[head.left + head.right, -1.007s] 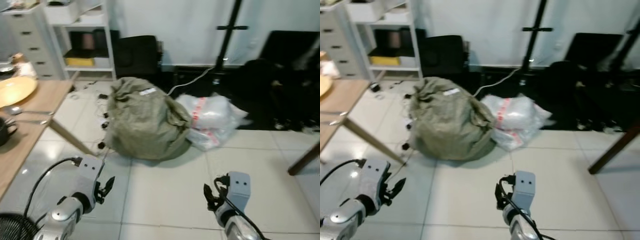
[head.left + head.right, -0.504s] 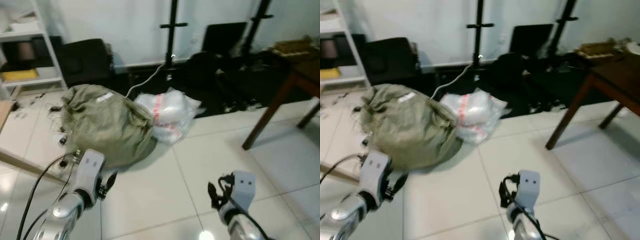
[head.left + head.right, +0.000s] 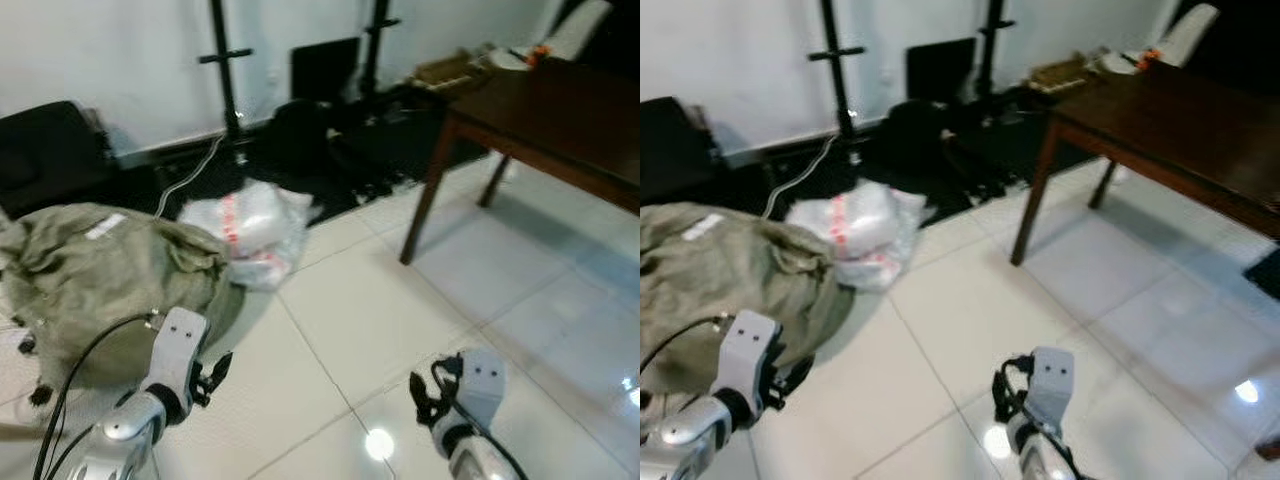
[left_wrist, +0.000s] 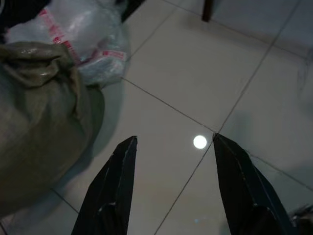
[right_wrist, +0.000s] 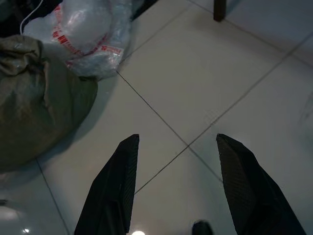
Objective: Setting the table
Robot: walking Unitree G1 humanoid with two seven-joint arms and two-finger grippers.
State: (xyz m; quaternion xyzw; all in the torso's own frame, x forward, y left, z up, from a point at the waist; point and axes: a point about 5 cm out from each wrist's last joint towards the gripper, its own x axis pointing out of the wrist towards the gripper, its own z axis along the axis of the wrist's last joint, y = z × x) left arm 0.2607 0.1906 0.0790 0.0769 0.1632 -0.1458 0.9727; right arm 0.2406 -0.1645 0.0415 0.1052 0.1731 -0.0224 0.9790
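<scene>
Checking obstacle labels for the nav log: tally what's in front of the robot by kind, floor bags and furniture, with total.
Bags on the floor: 2, the green sack and the clear plastic bag.
Dark wooden tables: 1.
Black stands: 2, one and another.
Total: 5.
</scene>
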